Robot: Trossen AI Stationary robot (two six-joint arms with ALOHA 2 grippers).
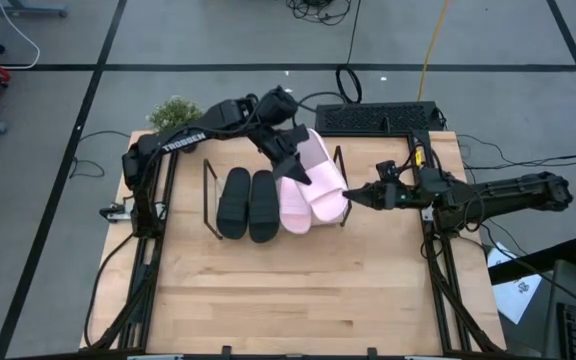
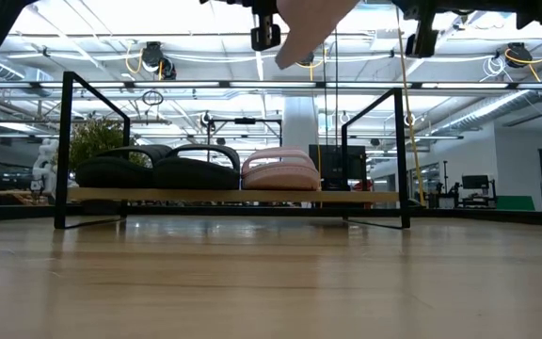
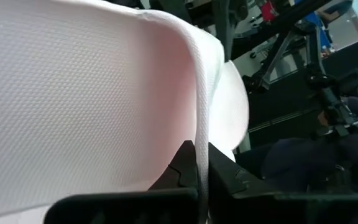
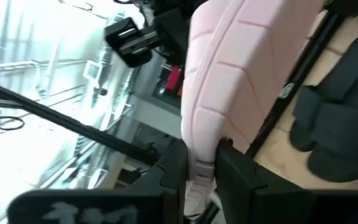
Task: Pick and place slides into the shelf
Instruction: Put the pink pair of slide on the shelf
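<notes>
The wire shelf point(image 1: 207, 196) holds two black slides point(image 1: 249, 204) and one pale pink slide point(image 1: 293, 208), which lie flat on its wooden base point(image 2: 205, 196). A second pink slide point(image 1: 324, 170) hangs tilted above the shelf's right end; in the low view it shows at the top edge point(image 2: 310, 24). My left gripper point(image 1: 296, 168) is shut on it from the far left. My right gripper point(image 1: 352, 197) is shut on it from the right. My left gripper pinches a thin raised edge of the held pink slide point(image 3: 199, 163) between its two fingers, on the slide's left side. It comes slanting down from the far left. The slide is lifted clear of the shelf and tilted. My right gripper pinches the held pink slide's rim point(image 4: 200, 167) between its two fingers, at the slide's near right end. The grooved sole point(image 4: 241, 68) faces this wrist camera. The fingers come about level from the table's right. The slide is clear of the shelf.
A small plant point(image 1: 173, 112) stands at the far left corner and a black box stands at the far edge. The shelf's right end wire point(image 1: 343, 165) stands close under the held slide. Bare table point(image 1: 298, 290) lies on the near side of the shelf.
</notes>
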